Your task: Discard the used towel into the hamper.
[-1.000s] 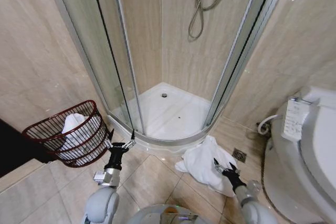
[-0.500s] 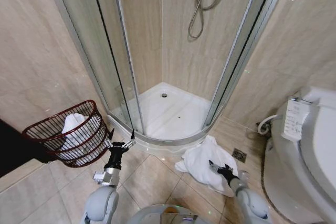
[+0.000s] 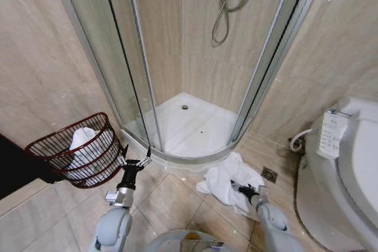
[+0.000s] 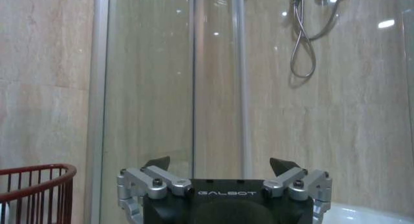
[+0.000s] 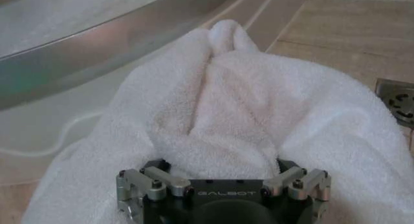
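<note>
White terry cloth — the crumpled used towel [image 3: 227,184] — lies heaped on the beige floor tiles at the near right, just in front of the curved rim of the white shower tray [image 3: 192,128]. The right gripper [image 3: 243,190] is pressed into the towel's near side with its fingers spread wide, a fold of cloth bulging between them but not yet pinched. Just right of the towel sits a small square metal floor drain [image 3: 269,174], and beyond it the white toilet [image 3: 348,169]. At the near left the left gripper [image 3: 134,160] hangs unclenched and empty, close beside the dark red-brown woven hamper [image 3: 82,151] — a rounded basket standing by the left wall with white cloth already inside. Farther back rise the glass shower doors [image 3: 127,57].
</note>
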`<state>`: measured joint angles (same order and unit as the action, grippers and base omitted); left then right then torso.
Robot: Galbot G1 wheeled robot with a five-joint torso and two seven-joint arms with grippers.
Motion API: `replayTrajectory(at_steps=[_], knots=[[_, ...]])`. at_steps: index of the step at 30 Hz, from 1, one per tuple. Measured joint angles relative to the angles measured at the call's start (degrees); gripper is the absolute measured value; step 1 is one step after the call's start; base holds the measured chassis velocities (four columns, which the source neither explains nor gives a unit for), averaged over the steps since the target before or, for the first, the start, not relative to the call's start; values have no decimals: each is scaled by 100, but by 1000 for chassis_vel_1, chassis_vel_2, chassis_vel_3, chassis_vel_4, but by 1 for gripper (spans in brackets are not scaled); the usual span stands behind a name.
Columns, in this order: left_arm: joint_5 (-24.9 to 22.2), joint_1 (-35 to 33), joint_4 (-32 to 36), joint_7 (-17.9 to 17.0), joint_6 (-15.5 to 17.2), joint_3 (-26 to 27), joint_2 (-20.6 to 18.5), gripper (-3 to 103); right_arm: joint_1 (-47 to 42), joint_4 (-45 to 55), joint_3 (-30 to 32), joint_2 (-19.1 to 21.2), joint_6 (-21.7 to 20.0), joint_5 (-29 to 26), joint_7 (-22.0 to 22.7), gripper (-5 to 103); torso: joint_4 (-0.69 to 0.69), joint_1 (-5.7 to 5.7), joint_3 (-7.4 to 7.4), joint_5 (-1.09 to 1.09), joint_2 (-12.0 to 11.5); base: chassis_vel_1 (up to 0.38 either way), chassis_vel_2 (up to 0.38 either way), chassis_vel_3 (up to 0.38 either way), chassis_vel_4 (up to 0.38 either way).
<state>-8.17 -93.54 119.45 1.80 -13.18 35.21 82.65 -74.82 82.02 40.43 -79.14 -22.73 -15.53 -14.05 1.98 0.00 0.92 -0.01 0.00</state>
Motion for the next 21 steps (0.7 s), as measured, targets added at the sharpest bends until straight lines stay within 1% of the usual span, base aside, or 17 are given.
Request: replayTrajectory(at_steps=[2, 3, 4, 5, 6, 7, 8, 10, 11, 13, 14, 16, 17, 21], knots=[[23, 26, -5, 4, 39, -21, 6, 100, 67, -128, -15, 15, 62, -2, 0, 100, 0, 0, 0, 0, 0, 0, 0, 0, 0], [37, 40, -5, 5, 59, -38, 12, 100, 96, -190, -22, 28, 86, -3, 0, 103, 0, 0, 0, 1, 0, 0, 0, 0, 0], [37, 40, -5, 5, 59, -38, 12, 100, 96, -190, -22, 28, 86, -3, 0, 103, 0, 0, 0, 1, 0, 0, 0, 0, 0], [51, 52, -5, 6, 71, -56, 19, 100, 118, -242, -28, 44, 112, -4, -2, 100, 0, 0, 0, 1, 0, 0, 0, 0, 0], [71, 68, -8, 7, 83, -79, 29, 100, 136, -281, -33, 57, 133, -5, -6, 100, 0, 0, 0, 1, 0, 0, 0, 0, 0], [88, 83, -11, 8, 99, -103, 44, 100, 158, -320, -37, 71, 162, -9, -12, 95, 0, 0, 0, 0, 0, 0, 0, 0, 0], [88, 83, -11, 8, 99, -103, 44, 100, 158, -320, -37, 71, 162, -9, -12, 95, 0, 0, 0, 0, 0, 0, 0, 0, 0], [123, 102, -16, 8, 133, -148, 85, 100, 197, -390, -38, 94, 213, -38, -12, 85, 0, 0, 0, 0, 0, 0, 0, 0, 0], [123, 102, -16, 8, 133, -148, 85, 100, 197, -390, -38, 94, 213, -38, -12, 85, 0, 0, 0, 0, 0, 0, 0, 0, 0], [144, 101, -16, 8, 147, -158, 110, 100, 215, -448, -41, 118, 248, -58, -27, 74, 0, 0, 0, 0, 0, 0, 0, 0, 0], [144, 101, -16, 8, 147, -158, 110, 100, 215, -448, -41, 118, 248, -58, -27, 74, 0, 0, 0, 0, 0, 0, 0, 0, 0], [152, 101, -16, 8, 150, -154, 118, 100, 234, -512, -41, 129, 291, -66, -75, 63, 0, 0, 0, 0, 0, 0, 0, 0, 0], [152, 101, -16, 8, 150, -154, 118, 100, 234, -512, -41, 129, 291, -66, -75, 63, 0, 0, 0, 0, 0, 0, 0, 0, 0], [180, 106, -16, 8, 153, -139, 133, 100, 258, -595, -39, 133, 354, -78, -137, 41, 0, 0, 0, 0, 0, 0, 0, 0, 0]])
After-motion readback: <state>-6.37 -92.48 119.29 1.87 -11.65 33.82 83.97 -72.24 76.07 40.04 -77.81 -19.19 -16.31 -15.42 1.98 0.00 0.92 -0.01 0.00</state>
